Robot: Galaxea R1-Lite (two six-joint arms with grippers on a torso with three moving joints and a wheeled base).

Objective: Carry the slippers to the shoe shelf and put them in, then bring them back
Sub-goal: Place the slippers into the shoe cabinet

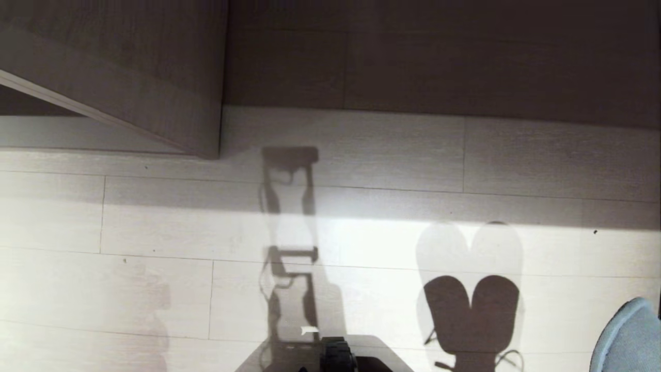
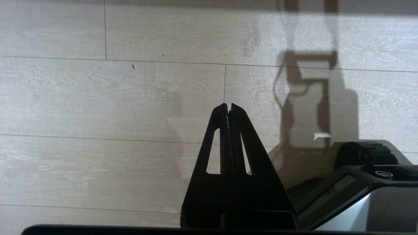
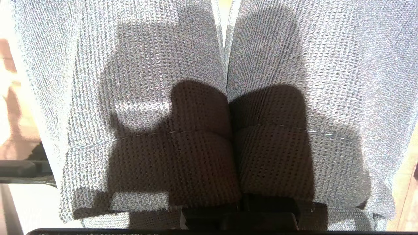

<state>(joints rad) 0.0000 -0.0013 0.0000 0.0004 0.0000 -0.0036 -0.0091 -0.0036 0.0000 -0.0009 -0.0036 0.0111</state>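
Two pale grey knitted slippers hang side by side and fill the right wrist view; the rounded edge of one slipper shows at the head view's lower right corner. My right gripper is shut on them, its fingers hidden behind the fabric. Their twin shadow lies on the floor. The shoe shelf, with its pale base board, sits at the far left under a grey-brown wood-grain panel. My left gripper is shut on nothing and hangs parked over the planks.
Pale floor planks stretch ahead, with a bright sunlit band across the middle. A shaded recess with plank flooring lies just right of the wood-grain panel. My own base shows at the bottom edge.
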